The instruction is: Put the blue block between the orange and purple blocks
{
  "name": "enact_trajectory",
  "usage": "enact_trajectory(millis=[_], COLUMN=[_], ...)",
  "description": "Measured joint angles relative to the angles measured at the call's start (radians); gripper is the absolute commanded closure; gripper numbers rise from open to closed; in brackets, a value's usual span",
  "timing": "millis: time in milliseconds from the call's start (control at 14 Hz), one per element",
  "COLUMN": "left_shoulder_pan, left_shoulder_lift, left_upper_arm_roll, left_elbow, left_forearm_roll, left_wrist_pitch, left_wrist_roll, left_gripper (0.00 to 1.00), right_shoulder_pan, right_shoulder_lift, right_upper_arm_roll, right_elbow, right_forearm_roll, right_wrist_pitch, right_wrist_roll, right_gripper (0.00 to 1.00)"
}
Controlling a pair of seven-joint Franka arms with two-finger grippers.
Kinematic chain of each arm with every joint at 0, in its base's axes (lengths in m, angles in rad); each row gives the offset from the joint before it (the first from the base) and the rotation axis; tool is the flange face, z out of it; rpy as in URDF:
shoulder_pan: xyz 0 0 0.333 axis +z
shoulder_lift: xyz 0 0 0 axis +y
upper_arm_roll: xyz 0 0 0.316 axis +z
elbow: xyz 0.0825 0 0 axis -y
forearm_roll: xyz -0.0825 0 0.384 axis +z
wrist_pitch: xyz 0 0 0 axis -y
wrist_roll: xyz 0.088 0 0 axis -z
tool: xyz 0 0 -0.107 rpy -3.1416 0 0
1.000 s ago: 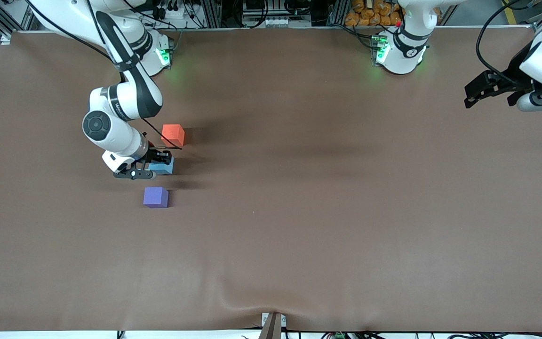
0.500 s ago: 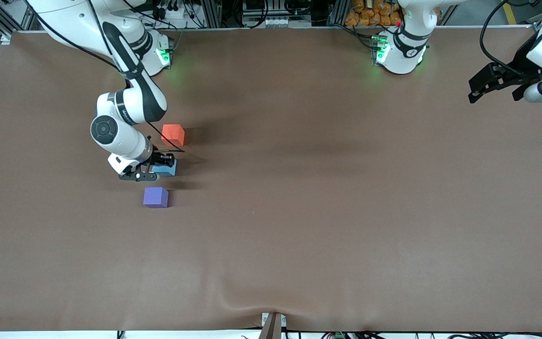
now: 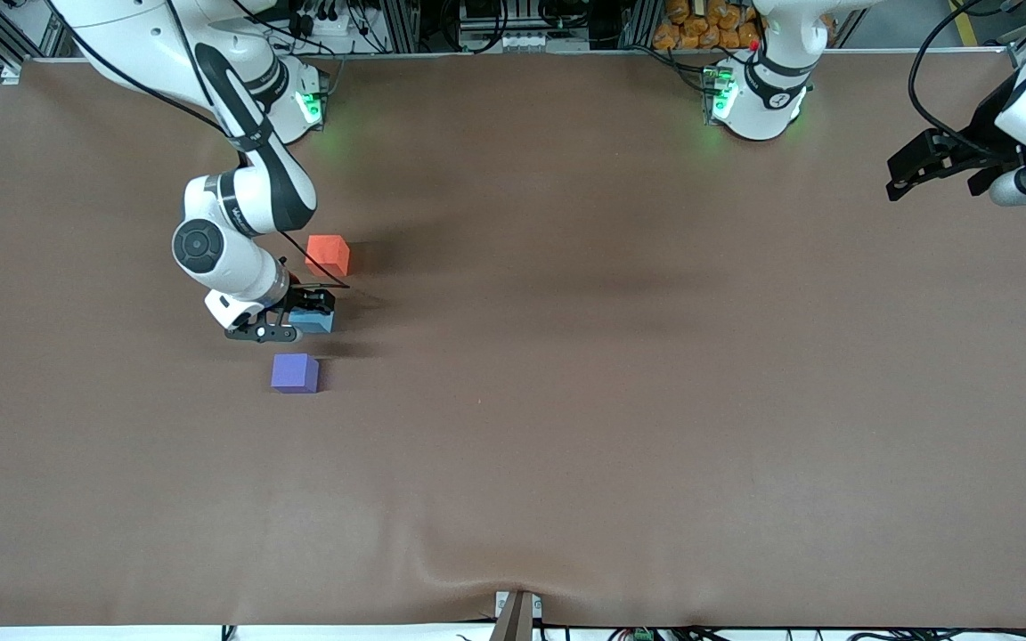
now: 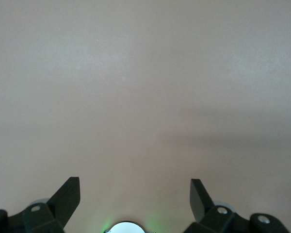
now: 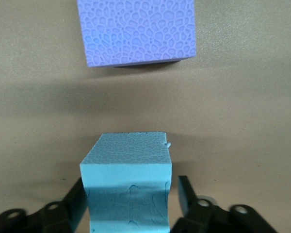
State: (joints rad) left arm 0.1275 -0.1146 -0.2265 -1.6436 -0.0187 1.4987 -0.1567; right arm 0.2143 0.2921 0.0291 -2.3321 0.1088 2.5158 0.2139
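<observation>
The blue block (image 3: 313, 320) rests on the brown table between the orange block (image 3: 328, 255) and the purple block (image 3: 295, 372). My right gripper (image 3: 304, 305) sits low over the blue block. In the right wrist view the blue block (image 5: 126, 184) stands between the fingers of my right gripper (image 5: 130, 182), with a small gap at one finger. The jaws are open. The purple block (image 5: 136, 31) lies just ahead of it. My left gripper (image 3: 900, 178) waits open and empty in the air at the left arm's end of the table, and its wrist view (image 4: 136, 194) shows only bare table.
The brown table cloth (image 3: 566, 401) is bare apart from the three blocks. A small bracket (image 3: 517, 614) sticks up at the table edge nearest the front camera. The arm bases (image 3: 753, 89) stand along the top edge.
My right arm has shifted a little and its wrist has lowered slightly, while the blue block has moved with it down onto the table. My left gripper has drifted slightly at its end of the table.
</observation>
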Motion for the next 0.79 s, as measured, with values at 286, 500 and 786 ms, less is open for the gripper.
enact_trajectory(millis=[286, 500, 786], left_shoulder_pan=[0.0, 0.0, 0.0], left_shoulder_lift=[0.002, 0.002, 0.002], left_upper_arm_roll=[0.0, 0.0, 0.0], left_elbow=[0.0, -0.001, -0.002], left_forearm_roll=[0.0, 0.0, 0.0], left_wrist_pitch=[0.0, 0.0, 0.0], left_wrist_roll=[0.0, 0.003, 0.006], left_gripper=[0.0, 0.0, 0.0], right_shoulder_pan=[-0.01, -0.051, -0.129], right_shoulder_lift=[-0.025, -0.06, -0.065], right_upper_arm_roll=[-0.005, -0.012, -0.017], right_elbow=[0.159, 0.448, 0.801], right_forearm_roll=[0.003, 0.003, -0.041], right_wrist_pitch=[-0.249, -0.554, -0.834], right_wrist_roll=[0.003, -0.005, -0.069], right_gripper=[0.0, 0.0, 0.0])
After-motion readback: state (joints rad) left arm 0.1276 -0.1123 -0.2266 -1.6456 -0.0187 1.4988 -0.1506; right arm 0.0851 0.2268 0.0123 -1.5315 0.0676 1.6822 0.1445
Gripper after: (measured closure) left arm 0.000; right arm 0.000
